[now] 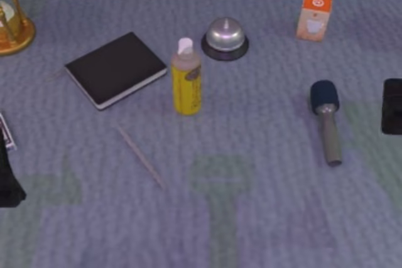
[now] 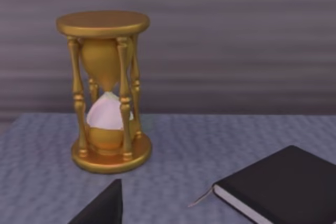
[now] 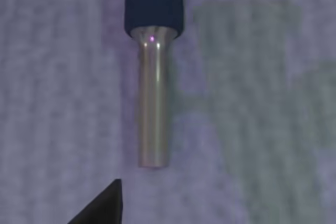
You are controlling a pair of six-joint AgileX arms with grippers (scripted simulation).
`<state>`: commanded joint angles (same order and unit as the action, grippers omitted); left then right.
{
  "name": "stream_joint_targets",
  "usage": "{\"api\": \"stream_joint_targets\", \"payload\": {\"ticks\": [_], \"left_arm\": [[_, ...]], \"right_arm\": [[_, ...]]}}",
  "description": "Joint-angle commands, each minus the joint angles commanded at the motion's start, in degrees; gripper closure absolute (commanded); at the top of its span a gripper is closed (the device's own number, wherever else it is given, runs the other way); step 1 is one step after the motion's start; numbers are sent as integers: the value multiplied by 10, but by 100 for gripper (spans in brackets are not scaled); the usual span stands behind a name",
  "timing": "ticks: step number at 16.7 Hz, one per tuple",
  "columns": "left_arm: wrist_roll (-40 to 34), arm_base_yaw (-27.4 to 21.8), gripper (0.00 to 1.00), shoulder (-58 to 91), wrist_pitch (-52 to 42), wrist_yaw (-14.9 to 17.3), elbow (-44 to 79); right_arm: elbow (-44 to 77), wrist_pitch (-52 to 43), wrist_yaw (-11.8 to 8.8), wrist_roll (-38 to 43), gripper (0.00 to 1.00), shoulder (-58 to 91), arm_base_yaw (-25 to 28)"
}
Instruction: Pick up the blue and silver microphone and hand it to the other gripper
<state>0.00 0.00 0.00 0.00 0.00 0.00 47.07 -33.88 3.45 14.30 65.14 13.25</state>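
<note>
The blue and silver microphone (image 1: 328,127) lies flat on the right part of the table, its dark blue head toward the back and its silver handle toward the front. The right wrist view looks straight down on the microphone (image 3: 153,103), and one black fingertip (image 3: 110,205) hovers just beyond the handle's end without touching it. My right gripper (image 1: 392,106) shows as a black block at the right edge, beside the microphone and apart from it, open and empty. The other gripper, my left one (image 1: 7,177), is parked at the left edge, open and holding nothing.
A gold hourglass (image 1: 9,26) stands at the back left, close in front of the left wrist camera (image 2: 105,93). A black notebook (image 1: 116,69), a yellow bottle (image 1: 186,78), a silver bell (image 1: 225,37), an orange-and-white carton (image 1: 314,17) and a thin pale stick (image 1: 139,155) are spread over the table.
</note>
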Motion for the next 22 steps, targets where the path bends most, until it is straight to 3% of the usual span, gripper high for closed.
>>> {"api": "stream_joint_targets", "payload": {"ticks": [6,11,18,22], "left_arm": [[0,0,0,0,0,0,0],[0,0,0,0,0,0,0],[0,0,0,0,0,0,0],[0,0,0,0,0,0,0]], "right_arm": [[216,-156,15,65,0,303,61],[328,-225,23,98,0,438,91],[340,-230,23,101,0,455,92],[310,-166,24,96,0,490,89]]}}
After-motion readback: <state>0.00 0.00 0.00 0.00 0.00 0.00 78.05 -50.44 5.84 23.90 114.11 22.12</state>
